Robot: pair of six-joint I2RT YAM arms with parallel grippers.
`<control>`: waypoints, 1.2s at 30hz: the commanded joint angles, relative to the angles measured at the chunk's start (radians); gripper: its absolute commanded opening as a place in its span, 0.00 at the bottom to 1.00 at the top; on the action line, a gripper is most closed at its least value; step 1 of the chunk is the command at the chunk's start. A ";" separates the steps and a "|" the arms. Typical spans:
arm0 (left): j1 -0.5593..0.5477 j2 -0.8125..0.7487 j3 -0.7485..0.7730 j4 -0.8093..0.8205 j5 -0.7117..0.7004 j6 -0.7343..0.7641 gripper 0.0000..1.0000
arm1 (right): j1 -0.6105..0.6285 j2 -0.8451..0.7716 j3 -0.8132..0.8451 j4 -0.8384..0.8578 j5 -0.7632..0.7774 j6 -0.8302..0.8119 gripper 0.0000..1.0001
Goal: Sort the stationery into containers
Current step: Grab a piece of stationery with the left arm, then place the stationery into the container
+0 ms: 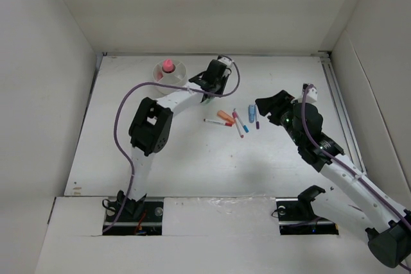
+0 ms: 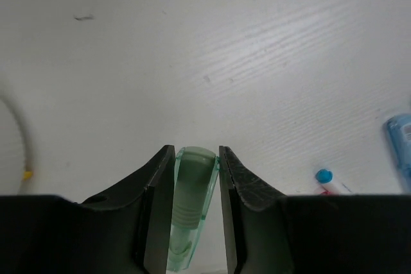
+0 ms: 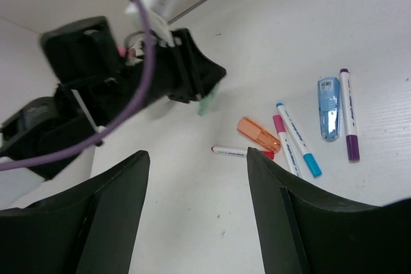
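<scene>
My left gripper (image 1: 207, 97) is shut on a green highlighter (image 2: 190, 203), held above the table just right of the round white cup (image 1: 171, 74). The highlighter also shows in the right wrist view (image 3: 207, 102). A pink-capped bottle (image 1: 167, 66) stands in the cup. On the table lie a red-capped pen (image 1: 217, 122), an orange highlighter (image 1: 225, 117), pink and blue markers (image 1: 239, 124), a blue correction tape (image 1: 251, 113) and a purple marker (image 1: 257, 117). My right gripper (image 1: 265, 110) is open and empty, just right of them.
White walls enclose the table on the left, back and right. A purple cable (image 1: 128, 97) loops from the left arm. The cup's rim (image 2: 19, 139) shows at the left edge of the left wrist view.
</scene>
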 commanded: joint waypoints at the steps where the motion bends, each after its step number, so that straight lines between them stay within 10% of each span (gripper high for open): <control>1: 0.058 -0.224 0.023 0.090 -0.013 -0.128 0.00 | 0.010 -0.004 0.024 0.035 -0.008 -0.008 0.68; 16: 0.445 -0.514 -0.240 0.406 0.023 -0.452 0.05 | 0.010 0.014 0.024 0.035 -0.038 -0.008 0.68; 36: 0.473 -0.272 -0.152 0.478 -0.239 -0.379 0.08 | 0.010 0.032 0.033 0.044 -0.026 -0.008 0.70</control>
